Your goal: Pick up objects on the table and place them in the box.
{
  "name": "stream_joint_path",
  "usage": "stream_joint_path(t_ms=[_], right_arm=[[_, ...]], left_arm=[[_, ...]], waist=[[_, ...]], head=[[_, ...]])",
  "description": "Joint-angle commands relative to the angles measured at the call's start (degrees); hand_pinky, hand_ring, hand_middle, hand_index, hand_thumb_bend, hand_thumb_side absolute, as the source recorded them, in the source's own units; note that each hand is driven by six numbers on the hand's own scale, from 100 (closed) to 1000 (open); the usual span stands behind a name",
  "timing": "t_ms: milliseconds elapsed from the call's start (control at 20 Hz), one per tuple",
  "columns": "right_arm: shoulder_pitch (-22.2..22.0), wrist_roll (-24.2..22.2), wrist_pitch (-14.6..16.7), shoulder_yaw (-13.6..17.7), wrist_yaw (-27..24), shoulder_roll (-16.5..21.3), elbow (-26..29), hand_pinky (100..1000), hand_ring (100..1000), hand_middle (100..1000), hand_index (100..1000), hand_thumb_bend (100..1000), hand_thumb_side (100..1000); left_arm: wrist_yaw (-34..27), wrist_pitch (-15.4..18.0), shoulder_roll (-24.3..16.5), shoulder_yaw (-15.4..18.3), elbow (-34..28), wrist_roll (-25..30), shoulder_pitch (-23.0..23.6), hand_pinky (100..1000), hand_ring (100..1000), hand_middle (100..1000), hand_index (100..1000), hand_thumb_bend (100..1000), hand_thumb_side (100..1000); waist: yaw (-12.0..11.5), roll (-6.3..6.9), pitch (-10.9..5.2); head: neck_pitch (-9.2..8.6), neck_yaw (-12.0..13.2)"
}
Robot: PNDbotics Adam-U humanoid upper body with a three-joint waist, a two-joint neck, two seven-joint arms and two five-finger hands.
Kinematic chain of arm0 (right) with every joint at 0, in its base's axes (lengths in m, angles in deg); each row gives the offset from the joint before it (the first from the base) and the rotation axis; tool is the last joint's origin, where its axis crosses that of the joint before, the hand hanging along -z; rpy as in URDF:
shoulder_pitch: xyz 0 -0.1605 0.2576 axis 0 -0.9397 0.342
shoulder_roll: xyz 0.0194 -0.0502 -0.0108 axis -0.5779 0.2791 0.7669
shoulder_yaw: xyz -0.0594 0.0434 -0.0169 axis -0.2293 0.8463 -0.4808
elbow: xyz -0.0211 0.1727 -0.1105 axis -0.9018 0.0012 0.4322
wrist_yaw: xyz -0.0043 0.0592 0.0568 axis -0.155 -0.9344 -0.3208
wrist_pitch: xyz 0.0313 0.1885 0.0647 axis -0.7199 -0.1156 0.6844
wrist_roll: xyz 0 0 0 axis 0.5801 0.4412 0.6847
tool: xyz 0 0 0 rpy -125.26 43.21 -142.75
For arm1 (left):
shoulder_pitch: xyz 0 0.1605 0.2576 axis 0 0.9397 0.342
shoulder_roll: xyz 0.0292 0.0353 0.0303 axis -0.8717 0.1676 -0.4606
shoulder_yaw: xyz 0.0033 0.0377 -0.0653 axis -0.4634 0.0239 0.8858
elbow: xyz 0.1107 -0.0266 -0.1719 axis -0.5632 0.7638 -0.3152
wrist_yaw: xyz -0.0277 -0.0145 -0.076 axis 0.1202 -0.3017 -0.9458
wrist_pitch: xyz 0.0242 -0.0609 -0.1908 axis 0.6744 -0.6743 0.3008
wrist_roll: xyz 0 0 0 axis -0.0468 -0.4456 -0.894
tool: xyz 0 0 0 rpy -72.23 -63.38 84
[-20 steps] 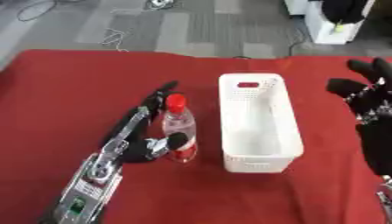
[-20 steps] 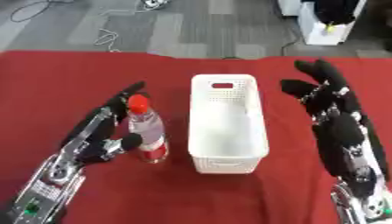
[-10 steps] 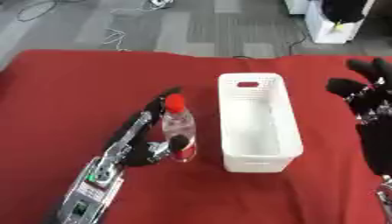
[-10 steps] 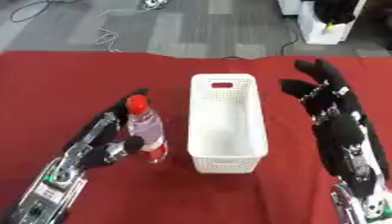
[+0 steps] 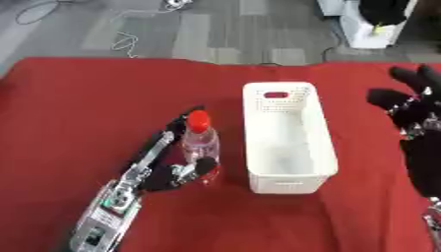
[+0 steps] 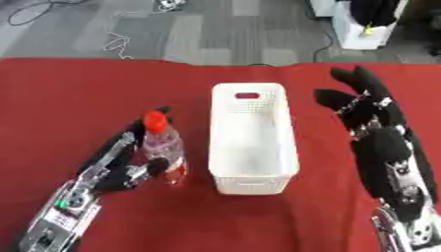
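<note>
Left hand [image 5: 164, 170] now open around bottle [image 5: 200, 147].

A red cloth [image 5: 78, 103] covers the table — beyond it, grey floor [image 5: 215, 29] with loose cables [image 5: 125, 42].

Black left hand [image 5: 172, 170] on a silver forearm with a green light; right hand [image 6: 370, 115] black with silver joints.
</note>
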State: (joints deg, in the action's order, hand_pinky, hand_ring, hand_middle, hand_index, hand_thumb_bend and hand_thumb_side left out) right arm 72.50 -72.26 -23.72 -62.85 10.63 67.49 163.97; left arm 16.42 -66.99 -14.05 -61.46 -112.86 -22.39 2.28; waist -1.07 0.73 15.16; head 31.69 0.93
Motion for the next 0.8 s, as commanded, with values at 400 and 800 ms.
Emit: stream_joint_path(t_ms=[400, 800], right_arm=[[0.72, -0.30, -0.06, 0.27, -0.25, 0.29, 0.63, 873, 828, 922, 1000, 340, 864], [0.65, -0.33, -0.24, 0.30, -0.37, 0.22, 0.62, 873, 828, 922, 1000, 339, 864]], left_arm=[[1.19, 0.58, 0.56, -1.11, 1.14, -10.18, -1.52, 886, 1000, 932, 811, 747, 651], [4.97, -0.05, 0.67, -0.92, 2.85, -15.86, -2.75, 568, 1000, 743, 645, 748, 454]], waist=[[0.49, 0.32, -0.77], [0.50, 0.44, -0.80]], head=[[-0.22, -0.50], [-0.26, -0.27]])
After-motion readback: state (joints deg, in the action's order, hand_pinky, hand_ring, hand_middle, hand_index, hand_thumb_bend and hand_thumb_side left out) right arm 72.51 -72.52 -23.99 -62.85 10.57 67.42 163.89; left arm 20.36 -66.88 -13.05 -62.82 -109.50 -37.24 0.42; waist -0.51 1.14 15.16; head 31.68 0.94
